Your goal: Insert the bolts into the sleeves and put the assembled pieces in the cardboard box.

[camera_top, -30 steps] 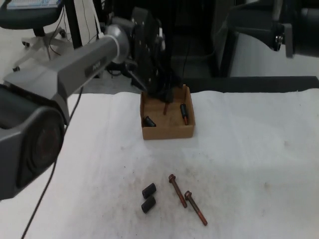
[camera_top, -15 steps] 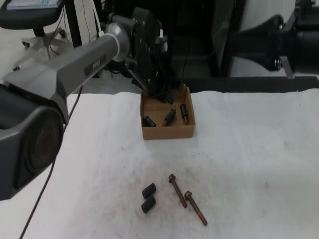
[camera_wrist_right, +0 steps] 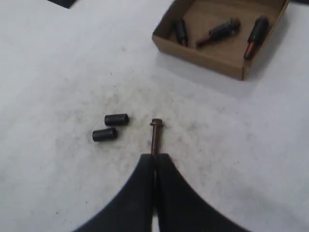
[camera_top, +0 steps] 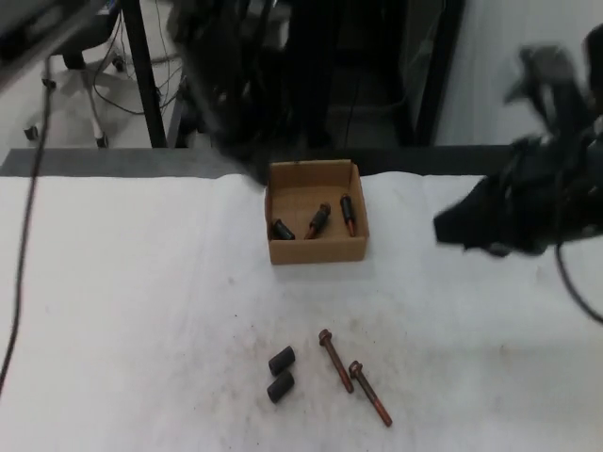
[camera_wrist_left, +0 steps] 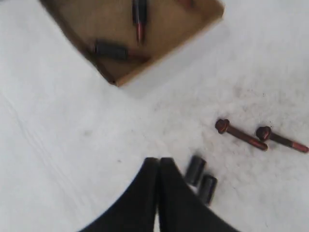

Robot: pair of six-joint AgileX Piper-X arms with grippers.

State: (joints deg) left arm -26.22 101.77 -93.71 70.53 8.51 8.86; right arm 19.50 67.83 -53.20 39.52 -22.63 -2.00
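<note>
Just beside the left end effector, fingers pressed together, lie two sleeves; two bolts rest farther out, the cardboard box beyond holding assembled pieces. Right end effector, also together, has one of the bolts just past its tips.

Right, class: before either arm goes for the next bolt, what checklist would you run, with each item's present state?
1. Two loose bolts lie free on the cloth: ok.
2. Two loose sleeves lie beside them: ok.
3. Cardboard box has room beside its three assembled pieces: ok.
4. Left hand open for a grasp: not ok, shut.
5. Right hand open: not ok, shut.
</note>
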